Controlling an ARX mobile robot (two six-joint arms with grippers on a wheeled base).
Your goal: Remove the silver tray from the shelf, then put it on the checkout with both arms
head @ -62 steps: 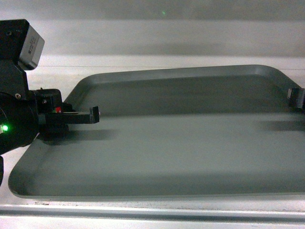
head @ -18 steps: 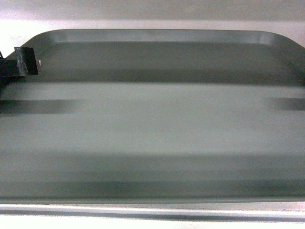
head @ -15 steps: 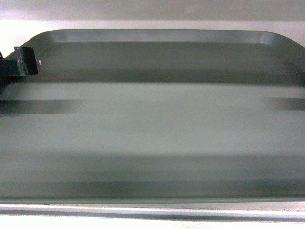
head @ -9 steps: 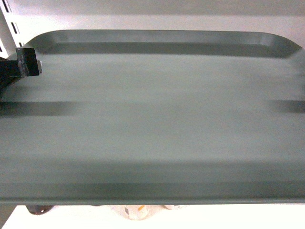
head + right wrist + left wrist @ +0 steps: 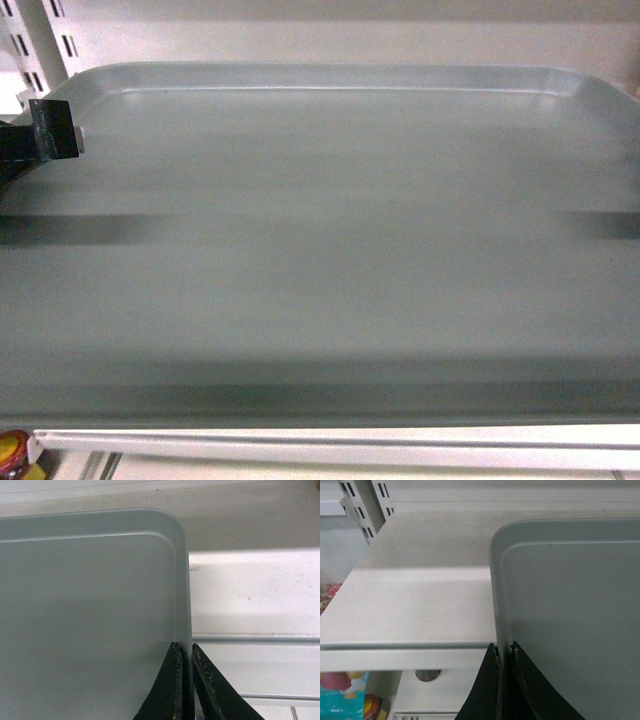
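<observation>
The silver tray filled nearly the whole head view, held clear above the white shelf. Half a second earlier its near edge had hidden the shelf's front lip; now that lip showed as a white strip along the bottom of the frame, so the tray had risen and looked ready to be drawn out toward the checkout, which was not in view. The left gripper, at the bottom centre of its wrist view, pinched the tray's left rim between closed fingers. The right gripper clamped the right rim likewise. A red-capped item showed at the lower left.
</observation>
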